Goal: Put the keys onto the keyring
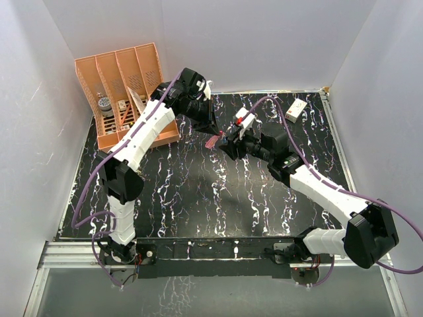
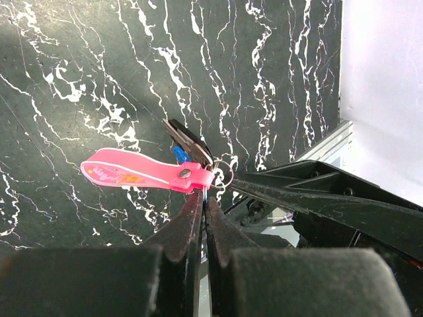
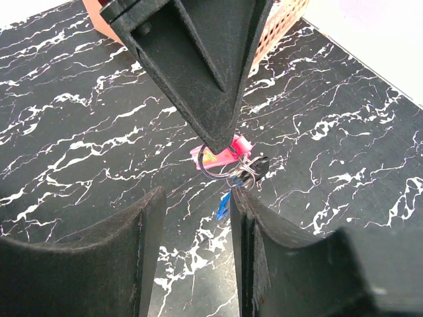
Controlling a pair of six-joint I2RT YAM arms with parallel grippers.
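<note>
The left gripper point(image 2: 203, 197) is pinching the keyring point(image 2: 132, 173) by its metal end, jaws pressed together, and is holding it in the air just right of the orange rack point(image 1: 125, 92). The blue key point(image 3: 223, 206) and dark key point(image 3: 259, 166) are dangling at that end. The right gripper point(image 3: 198, 196) is hovering close by, jaws spread.

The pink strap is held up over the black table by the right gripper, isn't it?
No: the left gripper holds the pink strap over the black table, pinched shut at its metal end, as the left wrist view shows. The right gripper stands open beside it.
</note>
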